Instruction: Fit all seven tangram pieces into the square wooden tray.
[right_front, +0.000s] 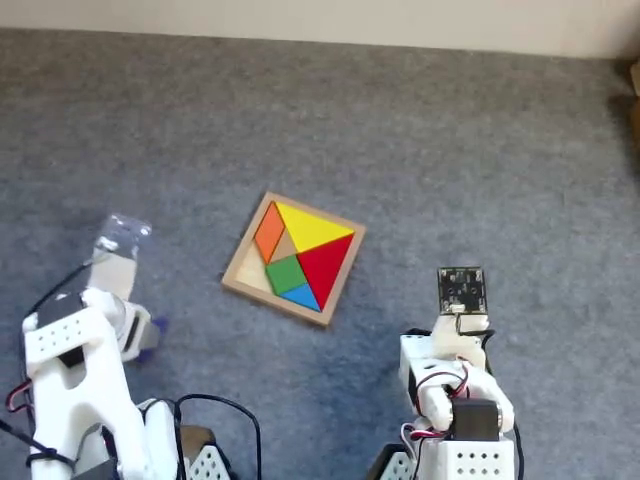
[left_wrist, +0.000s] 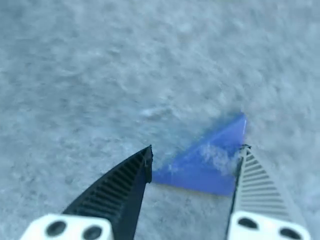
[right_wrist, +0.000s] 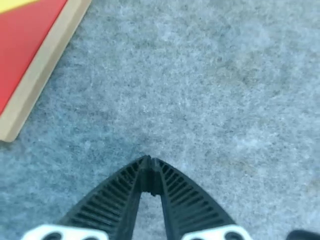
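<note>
The square wooden tray (right_front: 243, 283) lies mid-table holding an orange parallelogram (right_front: 268, 233), a yellow triangle (right_front: 310, 230), a red triangle (right_front: 328, 265), a green square (right_front: 285, 273), a small tan triangle and a small blue triangle (right_front: 302, 295). Bare wood shows at the tray's near-left corner. A darker blue triangle (left_wrist: 207, 162) lies on the carpet by the left arm (right_front: 75, 345). My left gripper (left_wrist: 195, 152) is open, one finger on each side of this piece. My right gripper (right_wrist: 150, 167) is shut on nothing over bare carpet, near the tray's corner (right_wrist: 42, 75).
Grey carpet covers the table all around the tray. The right arm's base and wrist camera (right_front: 460, 290) sit at the near right. Cables (right_front: 215, 410) trail by the left arm's base. The table's far edge meets a pale wall (right_front: 320, 20).
</note>
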